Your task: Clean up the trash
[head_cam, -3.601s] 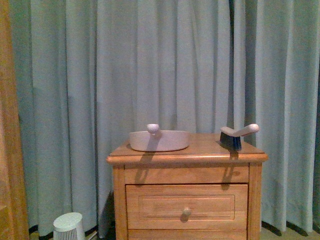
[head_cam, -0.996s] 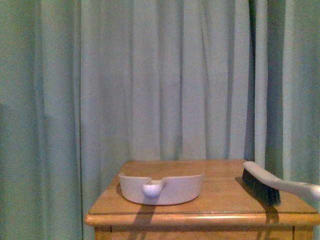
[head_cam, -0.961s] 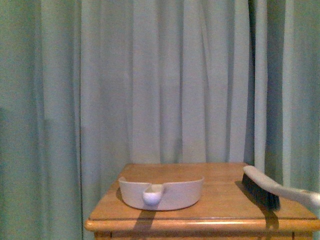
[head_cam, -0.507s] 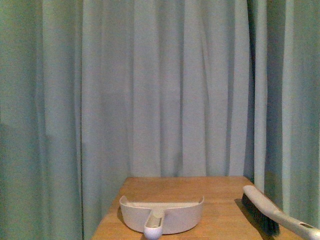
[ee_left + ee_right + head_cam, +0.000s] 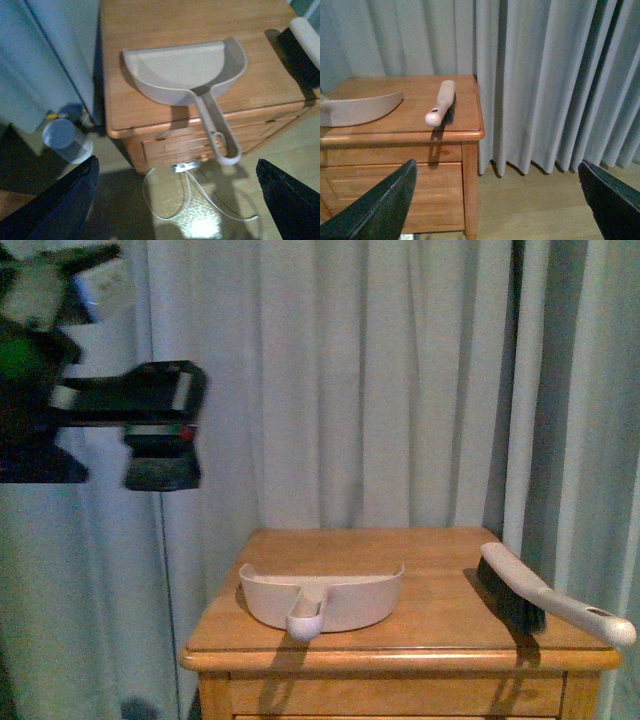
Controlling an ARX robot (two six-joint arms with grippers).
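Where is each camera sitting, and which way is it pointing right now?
Front view: on the body, facing the wooden nightstand and grey curtains; the blurred left arm shows raised at left.
Left wrist view: above, looking down on the pale plastic dustpan; dark jaws frame it, wide apart.
Right wrist view: slightly above the tabletop, facing the white-handled, black-bristled brush; jaws wide apart.
All three share dustpan and brush.
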